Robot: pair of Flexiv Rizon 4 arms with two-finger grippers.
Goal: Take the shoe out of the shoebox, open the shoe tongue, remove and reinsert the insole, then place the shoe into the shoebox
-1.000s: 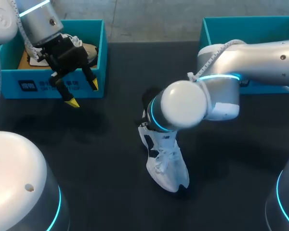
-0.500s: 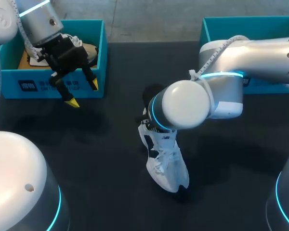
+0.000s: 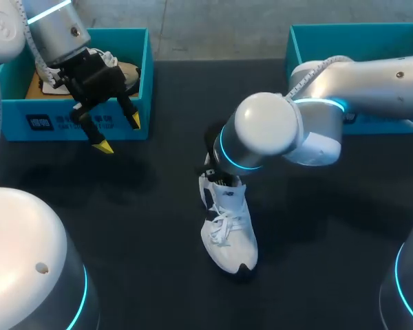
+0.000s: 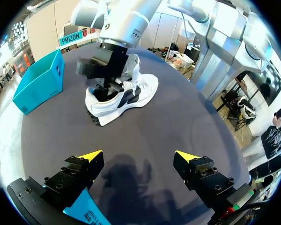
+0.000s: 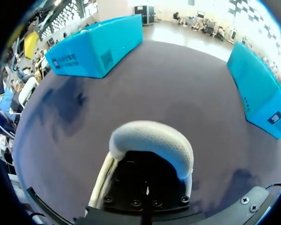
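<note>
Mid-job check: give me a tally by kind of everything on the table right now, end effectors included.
Teal shoeboxes: 2, the left shoebox and the right shoebox
Shoes on the table: 1, the white sneaker
Kind unclear: 1, a tan-and-white item in the left shoebox, partly hidden
End effectors: 2, the left end effector and the right end effector at the sneaker's heel
Total: 6

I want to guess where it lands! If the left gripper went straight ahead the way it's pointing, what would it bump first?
Probably the dark table, a little short of the white shoe. The left gripper points slantwise down at the tabletop, though depth is hard to judge here.
</note>
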